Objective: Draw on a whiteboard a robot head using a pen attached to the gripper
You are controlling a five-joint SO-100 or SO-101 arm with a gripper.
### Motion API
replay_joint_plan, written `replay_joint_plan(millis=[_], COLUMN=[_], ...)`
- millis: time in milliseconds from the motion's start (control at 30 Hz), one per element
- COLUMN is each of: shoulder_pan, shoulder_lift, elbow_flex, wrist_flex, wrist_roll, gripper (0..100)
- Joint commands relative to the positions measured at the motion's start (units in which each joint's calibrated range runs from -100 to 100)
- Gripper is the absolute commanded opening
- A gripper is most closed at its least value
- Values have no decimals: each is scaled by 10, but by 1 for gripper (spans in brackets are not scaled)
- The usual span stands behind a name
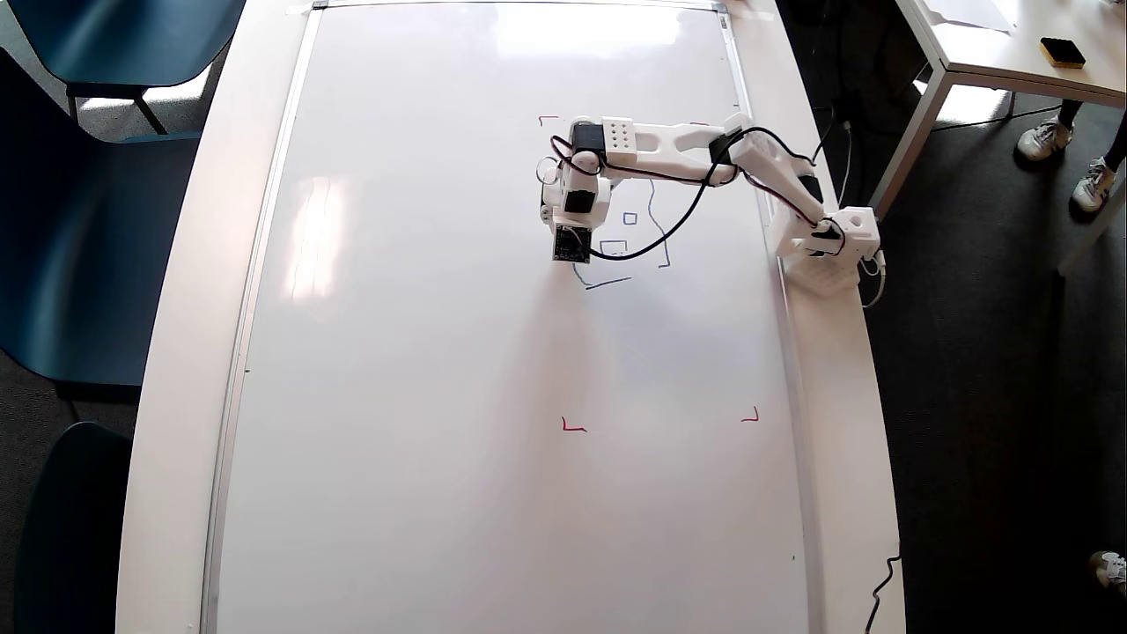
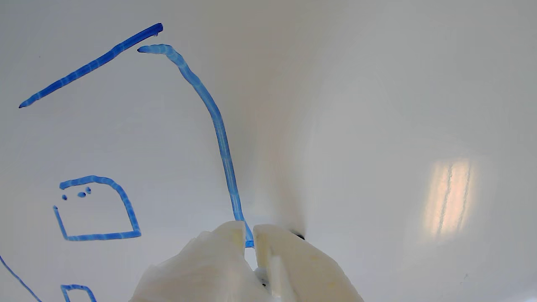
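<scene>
The whiteboard (image 1: 440, 396) covers most of the table in the overhead view. The white arm reaches left from its base (image 1: 832, 242), and its gripper (image 1: 568, 233) points down at the board with the fingertips hidden under the wrist. Thin blue lines of the robot head (image 1: 616, 248) lie just right of it. In the wrist view the gripper (image 2: 250, 241) is shut, with only a narrow slit between the white jaws. The dark tip of the pen (image 2: 298, 236) shows beside the right jaw, on the whiteboard (image 2: 377, 105). A long blue stroke of the robot head (image 2: 218, 126) ends at the jaws.
Red corner marks (image 1: 572, 427) (image 1: 750, 416) (image 1: 548, 119) frame the drawing area. A black cable (image 1: 687, 211) loops over the lines. Teal chairs (image 1: 88, 246) stand left of the table. Another white table (image 1: 1004, 53) and people's shoes (image 1: 1043, 136) are at the top right.
</scene>
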Motion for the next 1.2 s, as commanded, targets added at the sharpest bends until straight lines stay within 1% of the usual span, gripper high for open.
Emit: replay_joint_plan(millis=[0,167,400,533,633,867,1000,1167], shoulder_pan=[1,2,0,1,2,-3,-3,-2], shoulder_lift=[21,46,40,40,39,13,10,-68], elbow_flex=[-2,-49,-60,-57,-53,-28,-31,-26], wrist_flex=[-5,-3,-12,-14,-48,-69,-45,-4], wrist_roll=[-1,-1,-2,-2,-1,0,-1,-7], gripper=[1,1,1,1,1,1,1,1])
